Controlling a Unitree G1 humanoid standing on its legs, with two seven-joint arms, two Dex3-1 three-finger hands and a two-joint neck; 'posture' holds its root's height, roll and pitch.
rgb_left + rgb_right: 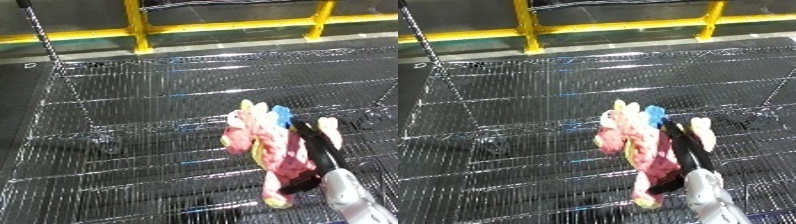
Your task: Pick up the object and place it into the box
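Note:
A pink plush toy (263, 146) with yellow, cream and blue parts hangs over the wire mesh at the lower right. My right hand (320, 150) comes up from the bottom right corner. Its black fingers lie along the toy's right side and its thumb (298, 184) presses in from below, so the toy is pinched between them. A large, flat wire rack shelf fills most of the view, and the toy is inside its outline. I cannot tell whether the toy touches the wire shelf. My left hand does not show.
A yellow railing (138, 30) runs across the top, behind the rack, above a dark floor. The rack's thin metal corner post (44, 40) rises at the upper left. A small caster (108, 146) shows through the mesh at the left.

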